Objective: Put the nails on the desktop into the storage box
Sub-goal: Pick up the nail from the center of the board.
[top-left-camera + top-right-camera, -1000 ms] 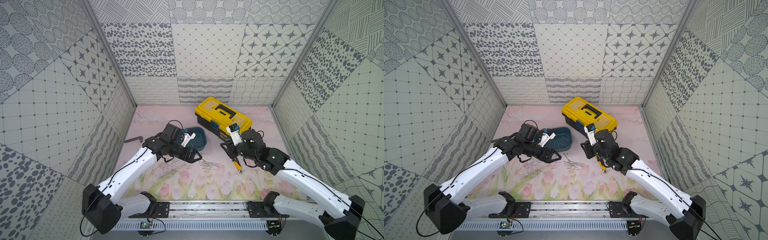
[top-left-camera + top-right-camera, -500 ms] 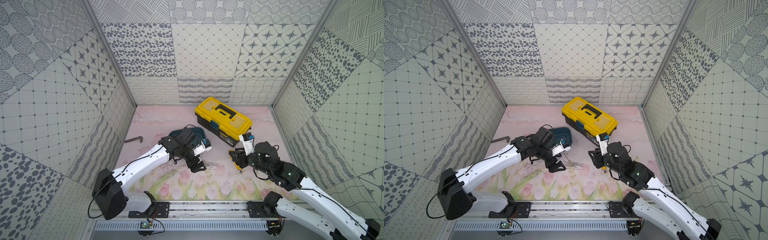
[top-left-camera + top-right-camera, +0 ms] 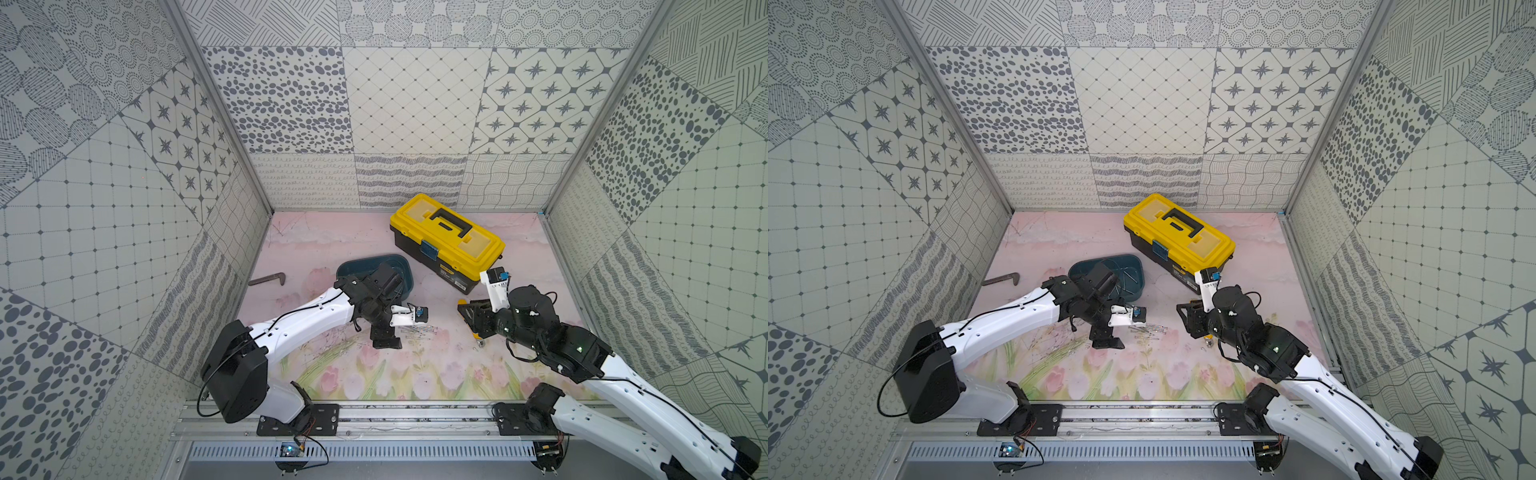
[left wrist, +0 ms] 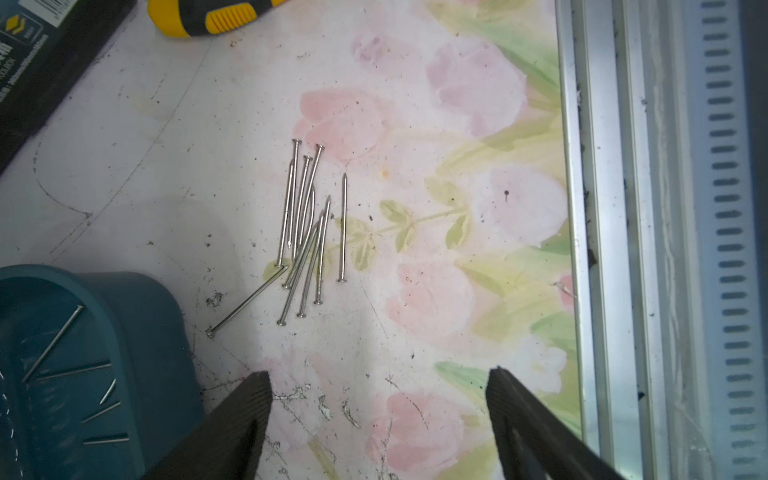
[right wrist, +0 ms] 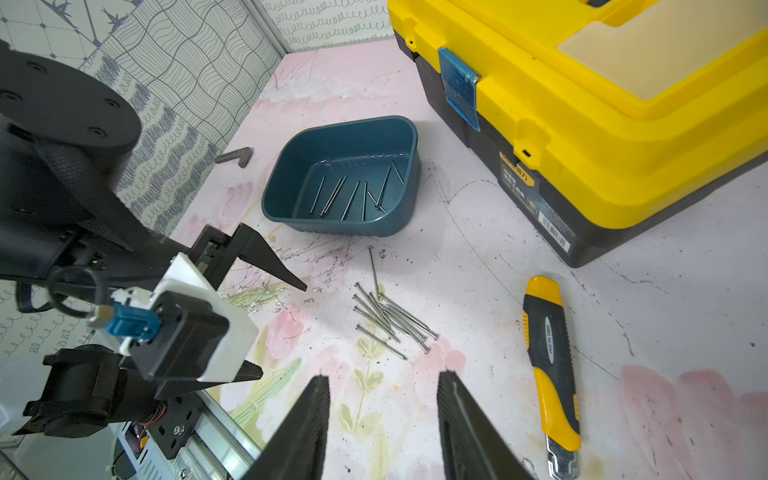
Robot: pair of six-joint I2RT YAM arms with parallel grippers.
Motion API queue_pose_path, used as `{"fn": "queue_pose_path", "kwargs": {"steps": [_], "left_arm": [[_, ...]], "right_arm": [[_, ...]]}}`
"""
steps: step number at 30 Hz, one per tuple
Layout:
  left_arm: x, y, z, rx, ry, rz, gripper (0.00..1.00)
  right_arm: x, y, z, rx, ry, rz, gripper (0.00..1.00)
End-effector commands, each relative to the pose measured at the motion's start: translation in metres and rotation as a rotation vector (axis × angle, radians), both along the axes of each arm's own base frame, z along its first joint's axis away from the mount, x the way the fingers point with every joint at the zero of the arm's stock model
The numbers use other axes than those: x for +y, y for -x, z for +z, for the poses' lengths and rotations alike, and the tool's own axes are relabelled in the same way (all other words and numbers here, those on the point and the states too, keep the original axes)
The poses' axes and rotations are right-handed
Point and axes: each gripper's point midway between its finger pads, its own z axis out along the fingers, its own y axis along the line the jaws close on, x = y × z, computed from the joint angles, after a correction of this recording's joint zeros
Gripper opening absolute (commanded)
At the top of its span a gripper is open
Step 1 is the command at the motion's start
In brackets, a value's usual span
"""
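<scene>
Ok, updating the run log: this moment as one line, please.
left gripper: open, empty | right gripper: open, empty | nails: pile on desktop, several in storage box | utility knife: beside pile

Tulip-printed pink desktop (image 3: 324,245), loose nails (image 5: 390,318), teal storage box (image 5: 353,226), yellow toolbox (image 3: 446,239), utility knife (image 5: 548,345), L-shaped bar (image 3: 268,279)

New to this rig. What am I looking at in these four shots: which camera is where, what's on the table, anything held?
Two white robot arms on a front rail, each ending in a two-finger gripper. Two pictures come from one overhead stereo camera; the other two from a camera on each wrist. On the tulip-print desktop lie loose nails, a teal storage box with several nails already inside, a yellow toolbox, a utility knife and a dark L-shaped bar. The left gripper and the right gripper are both open and empty.
</scene>
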Motion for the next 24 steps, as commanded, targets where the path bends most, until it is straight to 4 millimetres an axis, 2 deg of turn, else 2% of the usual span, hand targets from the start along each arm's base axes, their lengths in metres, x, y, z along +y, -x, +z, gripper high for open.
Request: {"fn": "queue_pose_path", "kwargs": {"steps": [1, 8, 12, 20, 24], "left_arm": [[0.003, -0.012, -0.015, -0.147, -0.066, -0.213, 0.84], [-0.002, -0.043, -0.029, -0.304, -0.125, -0.308, 0.81], [-0.007, -0.058, -0.039, -0.385, -0.155, -0.390, 0.76], [-0.012, -0.081, -0.060, -0.497, -0.234, -0.544, 0.61], [-0.015, -0.083, -0.065, -0.488, -0.235, -0.555, 0.59]], "right_arm": [[0.006, 0.001, 0.007, 0.004, -0.041, 0.006, 0.47], [0.013, 0.002, 0.007, 0.022, -0.047, 0.023, 0.48], [0.012, 0.001, 0.010, 0.012, -0.046, 0.019, 0.48], [0.011, 0.000, 0.007, 0.017, -0.040, 0.013, 0.48], [0.012, 0.002, 0.005, 0.019, -0.035, 0.024, 0.49]]}}
